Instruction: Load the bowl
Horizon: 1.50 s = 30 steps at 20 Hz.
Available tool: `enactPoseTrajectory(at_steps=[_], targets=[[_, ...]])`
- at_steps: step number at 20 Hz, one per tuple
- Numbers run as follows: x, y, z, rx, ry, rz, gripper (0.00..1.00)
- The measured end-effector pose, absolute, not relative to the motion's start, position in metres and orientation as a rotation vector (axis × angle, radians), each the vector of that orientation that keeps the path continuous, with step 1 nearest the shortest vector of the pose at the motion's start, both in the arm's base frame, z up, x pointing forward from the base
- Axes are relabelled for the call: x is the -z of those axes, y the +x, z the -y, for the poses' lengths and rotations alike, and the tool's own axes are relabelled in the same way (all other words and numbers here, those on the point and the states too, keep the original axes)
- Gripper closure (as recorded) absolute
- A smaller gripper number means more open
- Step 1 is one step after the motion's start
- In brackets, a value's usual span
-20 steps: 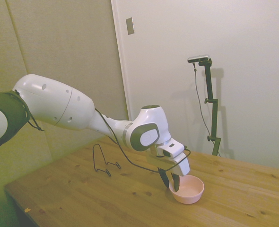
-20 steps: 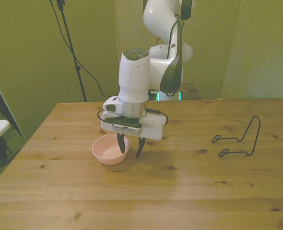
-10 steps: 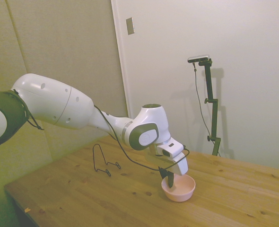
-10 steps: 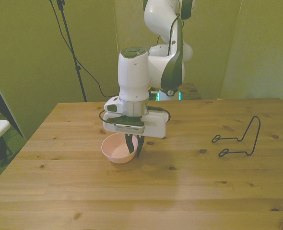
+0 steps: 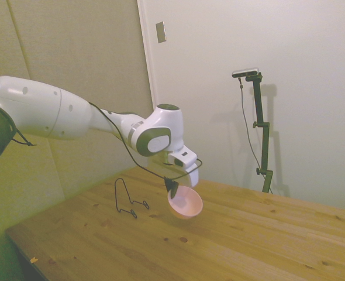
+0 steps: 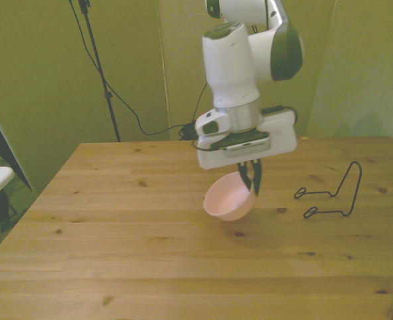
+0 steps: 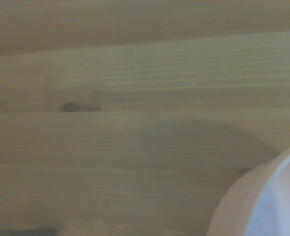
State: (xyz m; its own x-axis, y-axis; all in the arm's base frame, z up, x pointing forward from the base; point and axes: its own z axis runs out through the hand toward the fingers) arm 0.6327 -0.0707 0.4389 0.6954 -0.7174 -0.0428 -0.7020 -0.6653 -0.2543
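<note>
Setting: a robotics test room or lab, indoor, sparsely furnished. Evidence: one white robot arm [image 5: 73,114] mounted at a plain wooden table [image 6: 150,267] that carries little besides a thin black wire rack [image 6: 333,193]; bare pale walls [image 5: 313,88] with padded-looking panels [image 5: 73,64] on one side and a small switch plate [image 5: 161,31]; a dark stand with loose cables [image 6: 126,107] running down behind the table. No household or shop fittings show in any view.
</note>
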Motion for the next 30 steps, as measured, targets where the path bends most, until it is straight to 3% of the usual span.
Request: enactPoseTrajectory(at_steps=[5,13,22,30], targets=[[-0.466,0.616,-0.015,0.046,-2.657,-0.963,1.00],[-0.447,0.594,-0.016,-0.034,-2.464,-0.804,1.00],[-0.463,0.573,-0.024,-0.056,-2.295,-0.692,1.00],[-0.438,0.568,-0.029,-0.020,-2.212,-0.525,1.00]])
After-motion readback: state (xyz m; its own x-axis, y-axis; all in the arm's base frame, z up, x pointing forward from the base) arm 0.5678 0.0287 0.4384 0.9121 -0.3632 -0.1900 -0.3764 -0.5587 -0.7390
